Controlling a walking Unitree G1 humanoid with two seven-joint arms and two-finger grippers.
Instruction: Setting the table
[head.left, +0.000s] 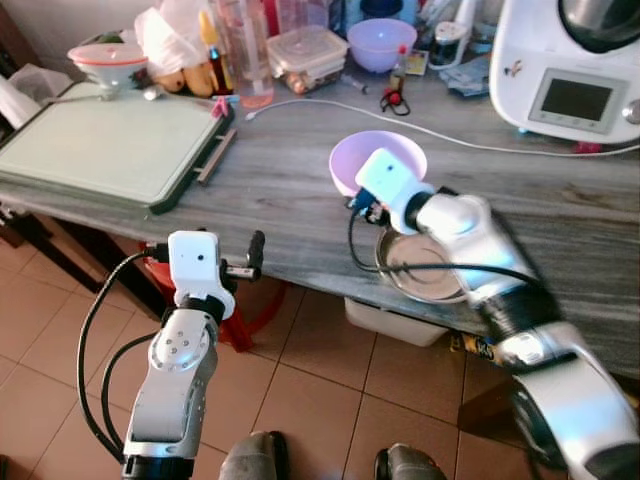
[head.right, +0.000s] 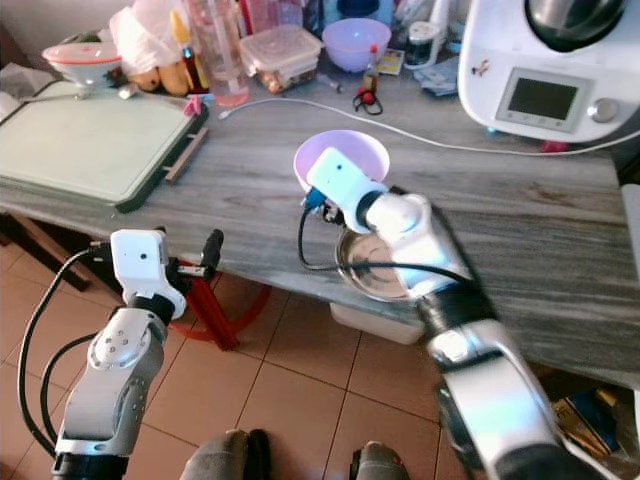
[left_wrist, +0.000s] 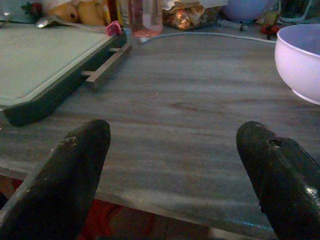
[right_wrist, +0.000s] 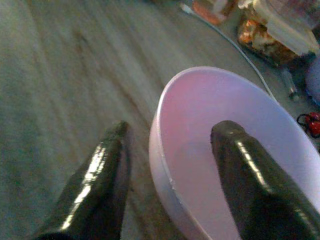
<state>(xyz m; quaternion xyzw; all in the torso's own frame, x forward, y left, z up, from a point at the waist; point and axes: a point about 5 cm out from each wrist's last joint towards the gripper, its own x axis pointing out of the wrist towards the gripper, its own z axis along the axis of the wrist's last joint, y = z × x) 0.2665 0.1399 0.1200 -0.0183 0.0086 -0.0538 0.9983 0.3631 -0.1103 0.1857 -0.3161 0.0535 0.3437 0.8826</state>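
Observation:
A lilac bowl (head.left: 360, 160) stands on the grey wood-grain counter (head.left: 280, 190), near its front edge. My right gripper (right_wrist: 172, 127) is open and straddles the bowl's near rim (right_wrist: 162, 165), with one finger (right_wrist: 107, 170) outside and the other (right_wrist: 250, 175) inside. Under my right forearm, close beside the bowl, lies a round metal dish (head.left: 425, 265). At the counter's front edge, left of the bowl, my left gripper (left_wrist: 175, 170) is open with nothing between its fingers.
A green-rimmed cutting board (head.left: 110, 145) lies at the counter's left. A white kitchen appliance (head.left: 570, 70) stands at the back right, with a white cable (head.left: 440, 135) running across. Behind are a second lilac bowl (head.left: 382, 42), a food box (head.left: 307, 55) and bottles.

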